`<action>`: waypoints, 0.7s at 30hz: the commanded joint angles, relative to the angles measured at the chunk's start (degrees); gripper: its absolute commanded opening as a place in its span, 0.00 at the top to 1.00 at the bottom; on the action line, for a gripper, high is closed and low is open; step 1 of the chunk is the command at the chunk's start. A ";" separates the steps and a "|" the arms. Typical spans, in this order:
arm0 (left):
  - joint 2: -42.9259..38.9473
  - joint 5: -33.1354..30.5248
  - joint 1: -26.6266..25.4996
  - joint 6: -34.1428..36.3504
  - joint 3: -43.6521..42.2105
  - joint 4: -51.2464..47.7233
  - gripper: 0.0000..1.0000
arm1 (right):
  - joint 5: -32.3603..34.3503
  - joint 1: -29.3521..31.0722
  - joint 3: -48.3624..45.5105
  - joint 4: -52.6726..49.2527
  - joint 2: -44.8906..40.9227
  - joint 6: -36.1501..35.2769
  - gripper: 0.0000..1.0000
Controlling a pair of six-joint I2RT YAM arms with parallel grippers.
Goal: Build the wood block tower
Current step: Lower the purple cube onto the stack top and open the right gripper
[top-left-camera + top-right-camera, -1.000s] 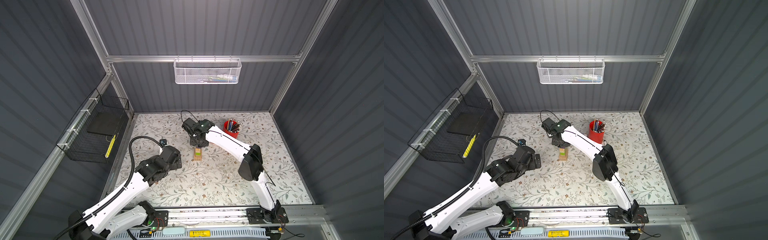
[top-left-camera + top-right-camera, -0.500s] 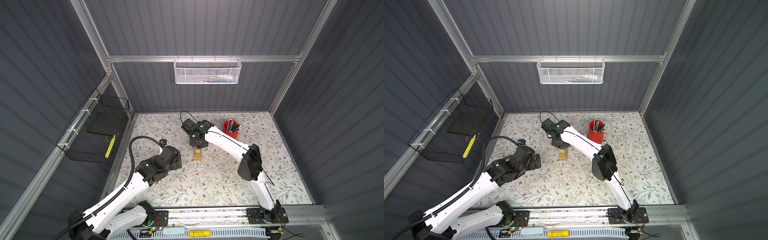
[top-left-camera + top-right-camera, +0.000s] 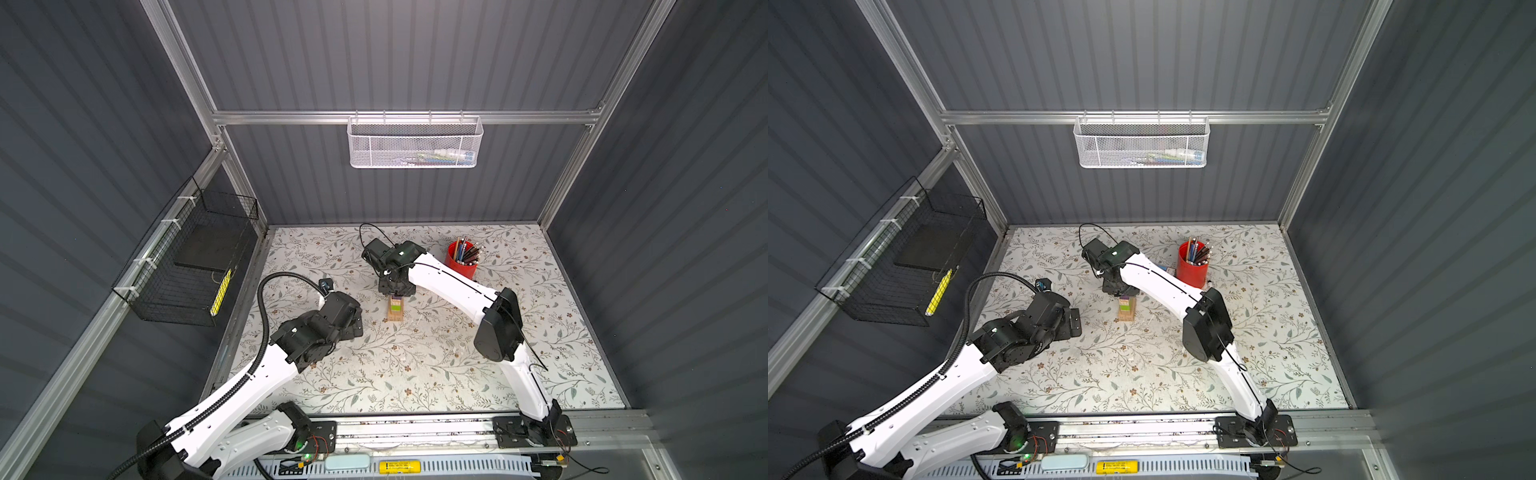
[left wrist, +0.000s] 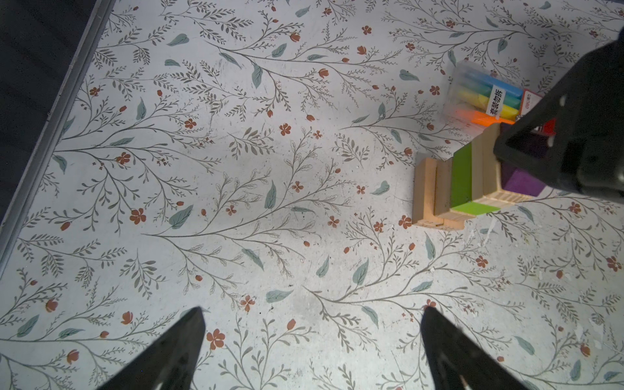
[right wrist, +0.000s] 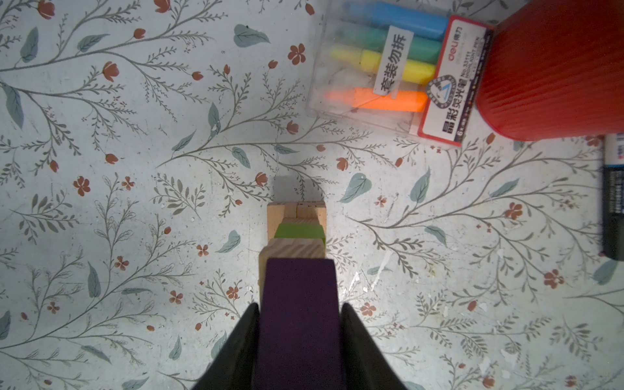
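Note:
The tower stands mid-table: tan wood blocks below, then a lime green block, one more tan block, and the dark purple block on top. My right gripper hangs straight over the tower. Its fingers flank the purple block, with a thin gap showing on one side, so it is open. My left gripper hovers high over bare table to the left of the tower, wide open and empty.
A clear pack of highlighters lies just behind the tower, next to a red pencil cup. A dark marker lies nearby. A white mesh basket hangs on the back wall, a black wire basket on the left wall.
The right gripper's jaws have eased apart slightly around the purple block on top of the tower. Neither arm has visibly moved.

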 commanded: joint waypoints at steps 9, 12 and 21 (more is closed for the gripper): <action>-0.01 -1.07 0.44 -0.63 0.28 -1.64 0.00 | -1.51 0.21 0.33 -0.08 2.48 0.91 0.55; -0.11 -1.15 0.42 -0.63 0.28 -1.64 0.00 | -1.00 0.28 0.16 -0.26 2.48 0.90 0.58; 0.33 -1.16 0.46 -0.61 0.38 -1.72 0.00 | -0.71 0.28 0.04 -0.39 2.55 0.85 0.61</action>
